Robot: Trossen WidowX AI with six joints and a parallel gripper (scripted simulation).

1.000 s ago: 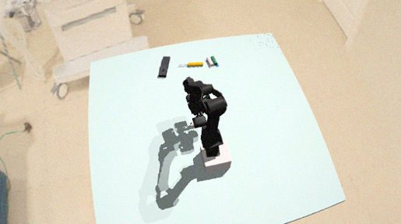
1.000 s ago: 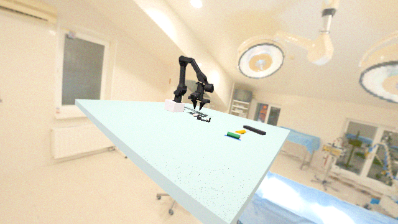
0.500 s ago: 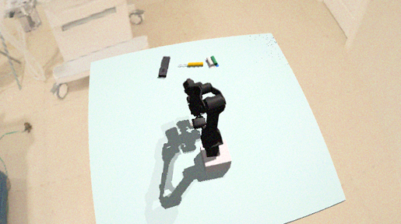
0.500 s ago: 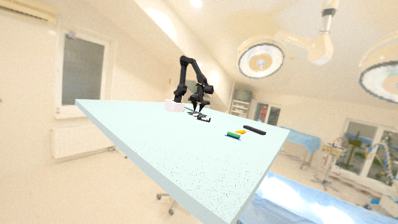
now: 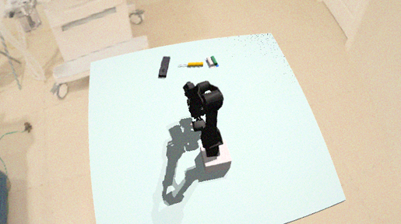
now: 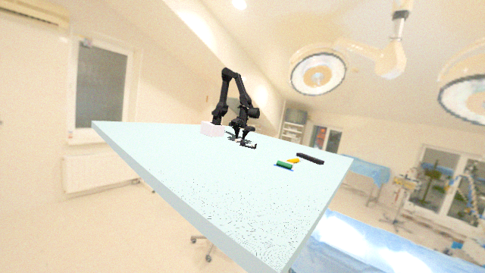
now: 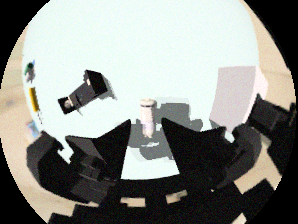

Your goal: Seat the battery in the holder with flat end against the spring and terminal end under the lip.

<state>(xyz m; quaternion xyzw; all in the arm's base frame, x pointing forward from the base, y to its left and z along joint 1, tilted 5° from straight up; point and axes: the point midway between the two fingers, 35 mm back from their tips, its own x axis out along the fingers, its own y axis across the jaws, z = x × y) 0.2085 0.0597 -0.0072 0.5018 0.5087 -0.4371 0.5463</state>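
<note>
Tabletop: the pale blue-green tabletop (image 5: 279, 139) (image 6: 170, 159) (image 7: 150, 40) carries everything; battery and holder lie apart on it.
Arm: the black jointed arm (image 5: 212, 118) (image 6: 224, 91) bends down from the pale pink block (image 5: 218, 167) (image 6: 211, 129) (image 7: 232, 95), its hand low.
Fingers: the black tapered fingers (image 5: 197, 119) (image 6: 239, 140) stand partway open, with nothing gripped.
Holder: the black open battery holder (image 7: 85, 95) (image 6: 248, 145) lies near the fingers, unfilled; which end has the spring, I cannot tell.
Other things: the long black bar (image 5: 164, 67) (image 6: 310, 158), the yellow-handled tool (image 5: 195, 64) (image 6: 293, 161) (image 7: 33, 99) and the green cylinder (image 5: 214, 60) (image 6: 284, 164) (image 7: 29, 67) lie well apart from the work.
Battery: the whitish-pink cylindrical battery (image 7: 148, 112) (image 6: 238, 140) is outside the holder, in line with the finger gap.
Done: the approach looks nearly complete; no part of the seating is.
Left: grip, lift, align, seat flat against the spring and under the lip without forcing, release, back off.
</note>
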